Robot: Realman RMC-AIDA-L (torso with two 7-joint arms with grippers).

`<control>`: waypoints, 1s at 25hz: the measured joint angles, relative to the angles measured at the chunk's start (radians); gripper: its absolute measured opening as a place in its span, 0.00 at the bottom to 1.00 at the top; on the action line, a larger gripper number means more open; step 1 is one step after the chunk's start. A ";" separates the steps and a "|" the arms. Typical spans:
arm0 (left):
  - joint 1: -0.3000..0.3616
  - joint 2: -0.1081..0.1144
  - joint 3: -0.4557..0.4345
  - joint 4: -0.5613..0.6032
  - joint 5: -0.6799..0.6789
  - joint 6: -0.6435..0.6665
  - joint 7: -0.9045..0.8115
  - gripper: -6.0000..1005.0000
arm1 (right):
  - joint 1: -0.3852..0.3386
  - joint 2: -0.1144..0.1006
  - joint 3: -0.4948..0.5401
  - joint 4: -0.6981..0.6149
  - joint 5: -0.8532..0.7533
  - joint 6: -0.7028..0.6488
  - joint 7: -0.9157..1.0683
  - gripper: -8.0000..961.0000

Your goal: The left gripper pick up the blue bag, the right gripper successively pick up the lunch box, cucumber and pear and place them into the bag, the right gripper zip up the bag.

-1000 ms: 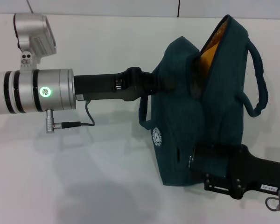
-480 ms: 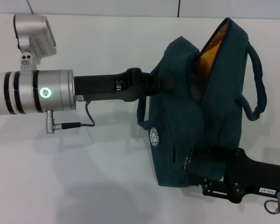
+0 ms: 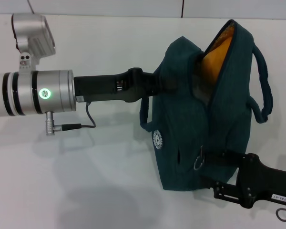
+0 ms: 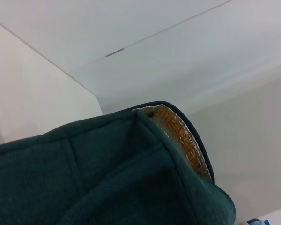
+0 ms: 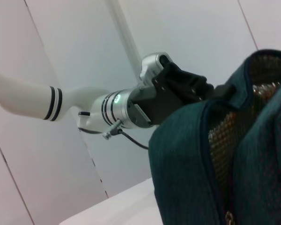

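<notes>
Blue bag (image 3: 190, 119) held upright on the white table (image 3: 86, 181), upper end gaping to show foil lining (image 3: 218, 47), zip closed along the lower stretch. Left gripper (image 3: 168, 85) clamped on the bag's upper side near one loop handle (image 3: 145, 114). Right gripper (image 3: 209, 160) low at the bag's lower end by the ring zip pull (image 3: 199, 163); not closed on it

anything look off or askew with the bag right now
Nothing damaged or spilled. The blue bag is gaping at its far end, foil lining showing, with the ring zip pull at the near end by the right end effector. The left end effector holds its side.
</notes>
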 joint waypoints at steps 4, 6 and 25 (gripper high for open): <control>-0.004 0.000 0.003 0.000 -0.001 -0.003 0.000 0.04 | 0.020 0.004 -0.022 -0.007 -0.009 0.006 0.003 0.66; -0.005 0.000 0.004 0.000 -0.001 -0.003 0.000 0.04 | 0.031 0.004 -0.041 -0.009 -0.010 0.003 0.004 0.66; -0.005 0.002 0.003 0.005 -0.001 -0.004 0.000 0.04 | -0.028 -0.001 -0.105 -0.036 0.063 -0.031 0.013 0.66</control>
